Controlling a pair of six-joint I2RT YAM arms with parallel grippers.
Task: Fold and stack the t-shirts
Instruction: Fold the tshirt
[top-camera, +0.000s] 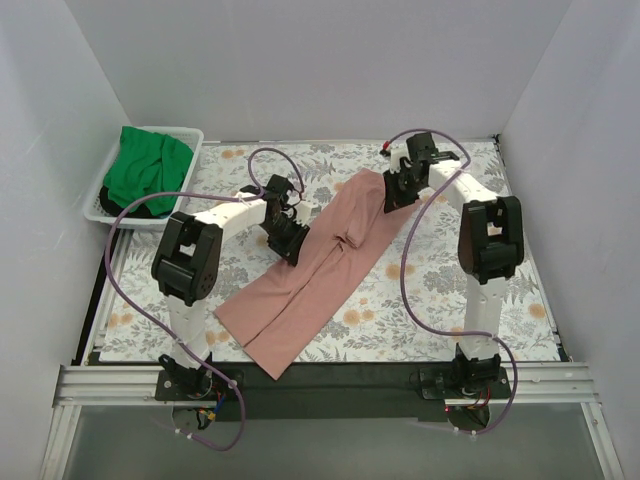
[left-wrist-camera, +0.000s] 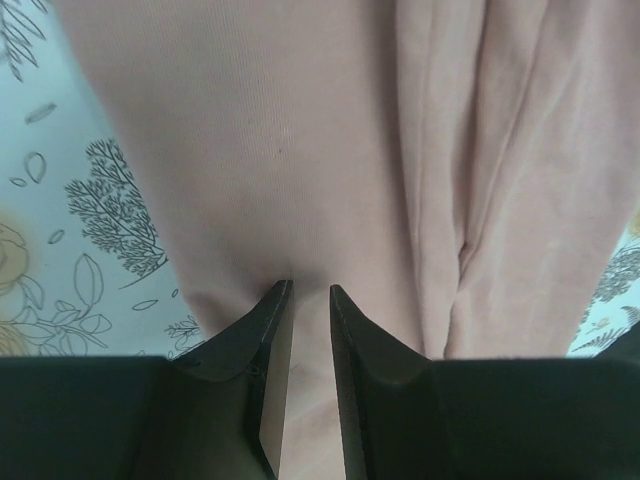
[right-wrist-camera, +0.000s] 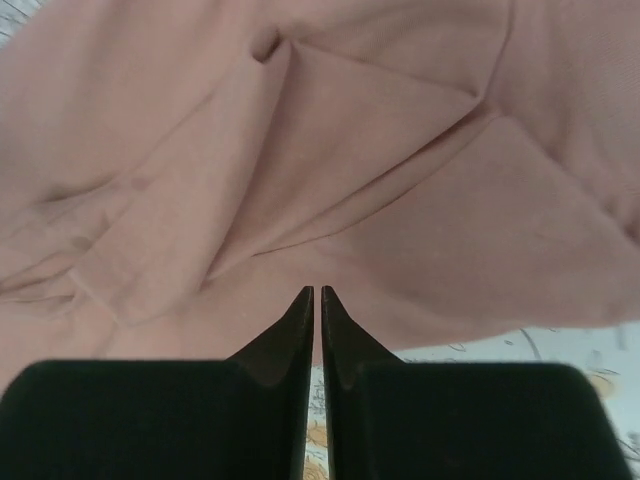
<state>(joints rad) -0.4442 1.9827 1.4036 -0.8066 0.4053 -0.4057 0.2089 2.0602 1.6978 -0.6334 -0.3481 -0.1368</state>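
On floral-patterned cloth (top-camera: 450, 290), dusty salmon-pink soft cloth t-shirt (top-camera: 310, 280) lies folded narrow; left gripper (left-wrist-camera: 308, 290) part-open at one edge, right gripper (right-wrist-camera: 317, 292) near-closed on hem, likely for crosswise fold.

Showing plain dusty salmon-pink across the pink shirt (top-camera: 320, 270), shading darker along its creases. Glowing bright, plain green on the green shirt (top-camera: 148, 170), sitting against the white of the slotted basket (top-camera: 190, 135). Displaying a pale grey-white ground on the cloth (top-camera: 440, 310), scattered with grey leafy sprigs and soft orange blossoms. Appearing matte black on the left claw (left-wrist-camera: 310, 286) and right claw (right-wrist-camera: 317, 290). Mixing white links and black joints along the left arm (top-camera: 230, 212) and right arm (top-camera: 455, 185), trailing purple cables (top-camera: 140, 300). Running black along the near edge of the desk (top-camera: 330, 382), fronted by a silver rail (top-camera: 100, 385). Standing plain white on the walls (top-camera: 300, 60).
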